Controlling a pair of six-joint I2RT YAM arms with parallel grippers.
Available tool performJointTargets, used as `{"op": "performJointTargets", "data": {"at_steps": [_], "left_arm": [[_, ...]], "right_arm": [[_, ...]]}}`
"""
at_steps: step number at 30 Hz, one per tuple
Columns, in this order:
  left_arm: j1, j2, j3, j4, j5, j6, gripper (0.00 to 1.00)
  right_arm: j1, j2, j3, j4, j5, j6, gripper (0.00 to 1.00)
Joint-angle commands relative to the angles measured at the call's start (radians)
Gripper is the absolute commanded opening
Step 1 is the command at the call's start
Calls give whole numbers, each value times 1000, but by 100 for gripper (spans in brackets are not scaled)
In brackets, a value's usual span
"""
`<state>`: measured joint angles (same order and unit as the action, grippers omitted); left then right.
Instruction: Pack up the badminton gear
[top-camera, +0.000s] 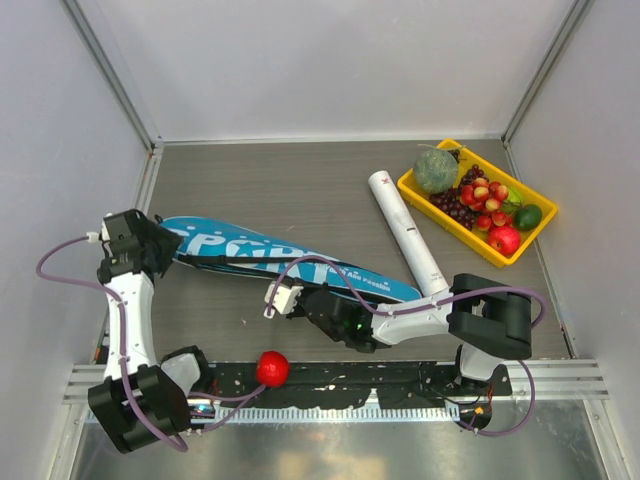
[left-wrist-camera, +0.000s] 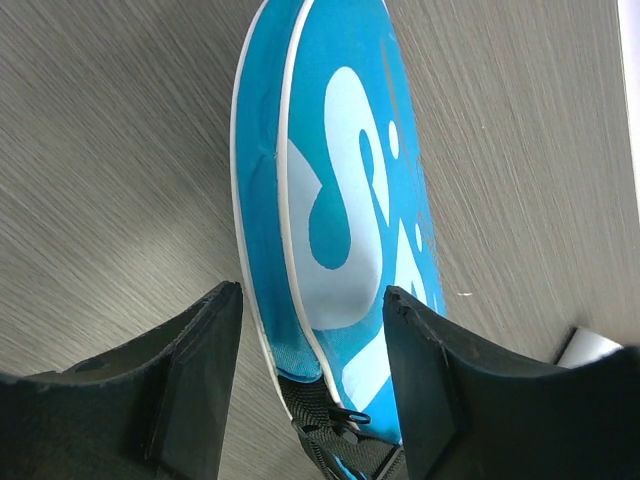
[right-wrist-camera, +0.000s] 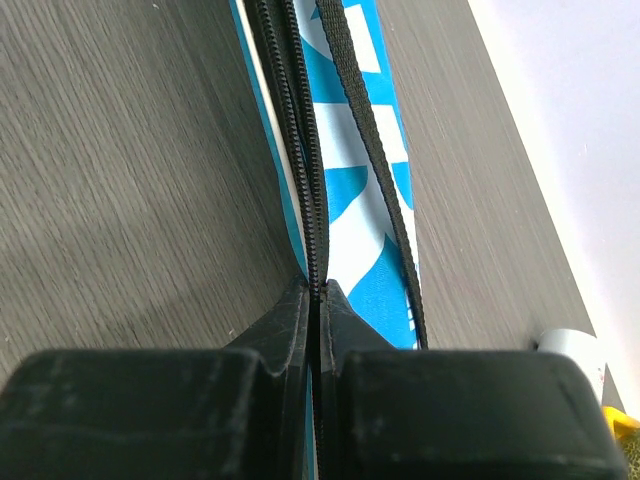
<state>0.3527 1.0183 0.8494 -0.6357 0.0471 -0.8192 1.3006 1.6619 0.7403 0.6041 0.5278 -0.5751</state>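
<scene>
A small red ball (top-camera: 272, 368) sits on the black rail, nearer than the racket cover and apart from it. The long blue fabric racket cover with white SPORT lettering (top-camera: 290, 262) lies tilted across the grey wood-grain table (top-camera: 300, 180), its near edge held up, its rounded end to the left and its narrow end to the right.

At the cover's middle the right gripper (right-wrist-camera: 318, 300) is pinched tight on the black zip (right-wrist-camera: 300, 150) along the cover's near edge, with a black strap (right-wrist-camera: 370, 150) running beside the zip. At the cover's rounded end the left gripper (left-wrist-camera: 312, 295) stands astride it, jaws apart with the fabric between them. I cannot tell whether the pads touch it.

Beyond the cover's narrow end a white cardboard tube (top-camera: 405, 232) lies slantwise, its near end close to the right arm's elbow. Past the tube, furthest from the cover, a yellow plastic tray (top-camera: 428, 207) holds fruit (top-camera: 480, 200).

Bare table stretches behind the cover up to the pale back wall. On the left, the cover's rounded end lies close to the table's side edge
</scene>
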Motion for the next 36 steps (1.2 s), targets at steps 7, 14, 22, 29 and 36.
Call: {"op": "performJointTargets", "data": {"at_steps": [7, 14, 22, 29, 36], "left_arm": [[69, -9, -13, 47, 40, 55, 52], [85, -18, -44, 93, 111, 35, 33], [97, -46, -81, 128, 192, -1, 0], [95, -99, -121, 168, 290, -95, 0], [97, -132, -147, 179, 364, -130, 0]], "right_arm": [[-1, -57, 10, 91, -14, 69, 5], [-1, -62, 22, 71, -74, 112, 5], [-3, -60, 50, 33, -147, 190, 12], [-7, -135, 137, -113, -282, 340, 52], [-75, -90, 304, -154, -410, 523, 49]]}}
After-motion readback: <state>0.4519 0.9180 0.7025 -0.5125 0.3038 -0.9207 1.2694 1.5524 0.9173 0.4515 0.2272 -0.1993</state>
